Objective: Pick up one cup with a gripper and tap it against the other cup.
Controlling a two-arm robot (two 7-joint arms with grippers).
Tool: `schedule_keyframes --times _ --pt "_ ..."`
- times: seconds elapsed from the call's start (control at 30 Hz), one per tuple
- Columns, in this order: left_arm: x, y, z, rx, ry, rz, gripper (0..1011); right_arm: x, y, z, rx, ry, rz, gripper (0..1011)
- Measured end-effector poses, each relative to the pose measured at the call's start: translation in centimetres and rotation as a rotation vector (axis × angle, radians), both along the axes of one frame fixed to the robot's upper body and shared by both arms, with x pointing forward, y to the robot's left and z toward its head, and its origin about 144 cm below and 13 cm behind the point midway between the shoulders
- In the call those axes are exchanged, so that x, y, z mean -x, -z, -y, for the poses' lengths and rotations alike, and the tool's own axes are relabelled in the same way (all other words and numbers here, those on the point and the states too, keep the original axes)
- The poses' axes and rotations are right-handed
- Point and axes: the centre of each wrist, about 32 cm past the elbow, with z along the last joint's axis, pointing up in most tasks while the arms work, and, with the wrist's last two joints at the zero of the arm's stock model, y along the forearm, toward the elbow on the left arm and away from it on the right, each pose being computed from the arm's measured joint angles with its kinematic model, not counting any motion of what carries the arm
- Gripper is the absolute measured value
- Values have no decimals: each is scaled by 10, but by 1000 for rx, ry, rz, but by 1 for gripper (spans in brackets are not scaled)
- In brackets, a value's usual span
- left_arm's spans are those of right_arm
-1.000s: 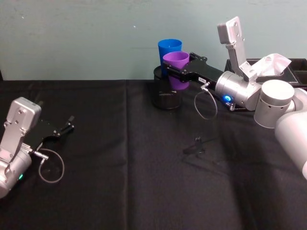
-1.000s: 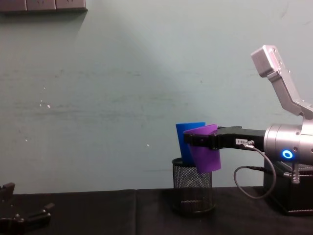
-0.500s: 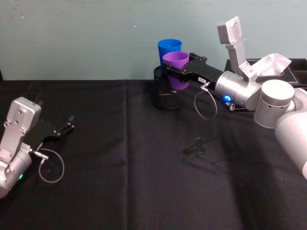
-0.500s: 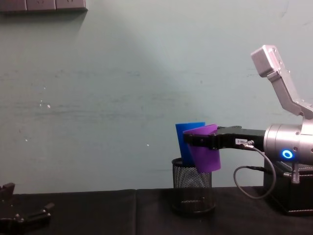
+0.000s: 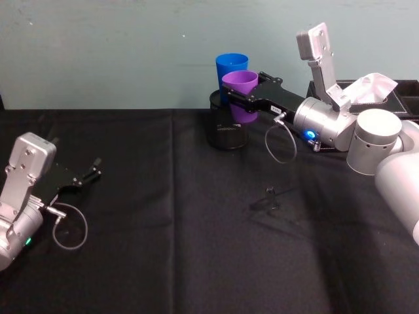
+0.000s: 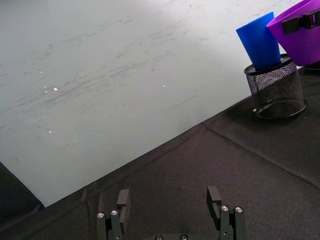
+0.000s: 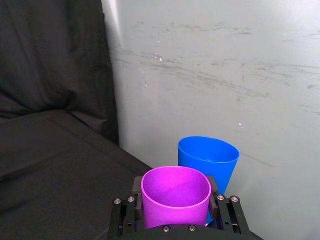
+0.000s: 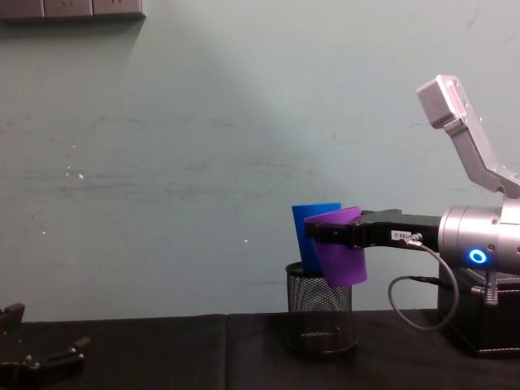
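My right gripper is shut on the purple cup and holds it in the air above the table's far edge. The blue cup stands tilted inside a black wire-mesh pen holder. The purple cup sits right against the blue cup's side; the chest view shows them overlapping. My left gripper rests open on the black cloth at the near left.
A black tissue box with a white tissue stands behind my right arm. A small dark clip-like object lies on the cloth in the middle. The pale green wall rises just behind the cups.
The purple cup in my right gripper has stayed still beside the blue cup. The left arm has not moved.
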Motion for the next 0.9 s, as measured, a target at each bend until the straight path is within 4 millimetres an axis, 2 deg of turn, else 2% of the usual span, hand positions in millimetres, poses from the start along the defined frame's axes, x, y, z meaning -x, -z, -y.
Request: schedule_keyframes --times 0.9 --pt "0 0 0 0 0 0 1000 0 0 0 0 1 1 726"
